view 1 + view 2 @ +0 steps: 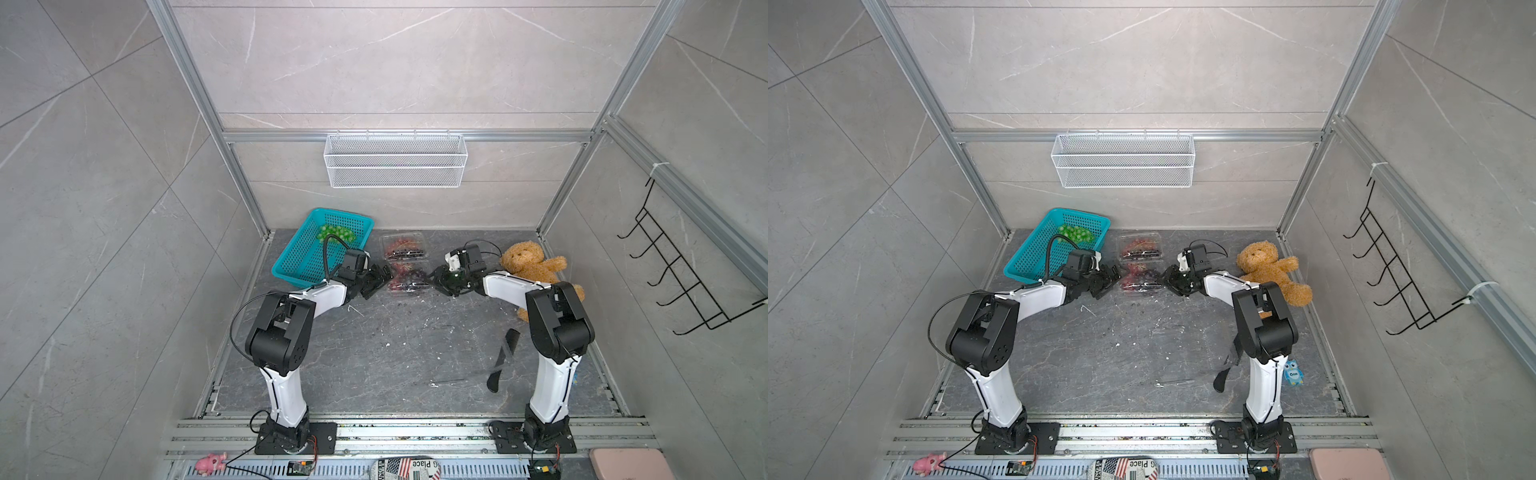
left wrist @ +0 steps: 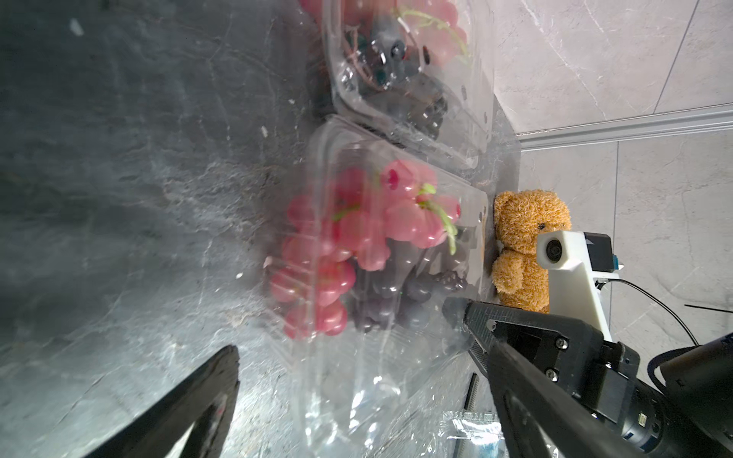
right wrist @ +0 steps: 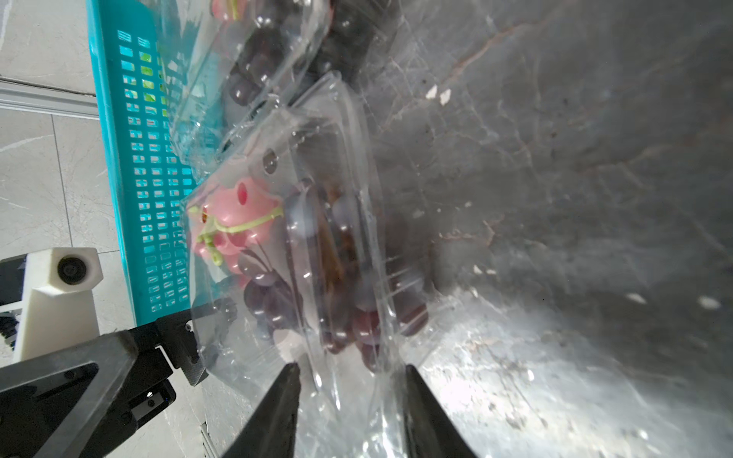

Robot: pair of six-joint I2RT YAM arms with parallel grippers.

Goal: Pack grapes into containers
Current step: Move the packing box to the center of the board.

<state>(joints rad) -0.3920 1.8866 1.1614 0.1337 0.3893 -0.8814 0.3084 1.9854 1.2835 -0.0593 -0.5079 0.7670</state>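
Container (image 1: 409, 283) lies between both arms
Left end effector (image 1: 384, 277) is open, empty, beside it; right end effector (image 1: 431, 277) is part open at its opposite edge.

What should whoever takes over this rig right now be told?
Left gripper: open, empty, beside the near clear plastic clamshell box.
Right gripper: part open at that box's other end.
Done: near box and far clear clamshell box each hold red and dark purple grape bunches; lids look down, latching unclear.
To do: the green grape bunch lies in the teal perforated plastic basket; no third box is visible to me.
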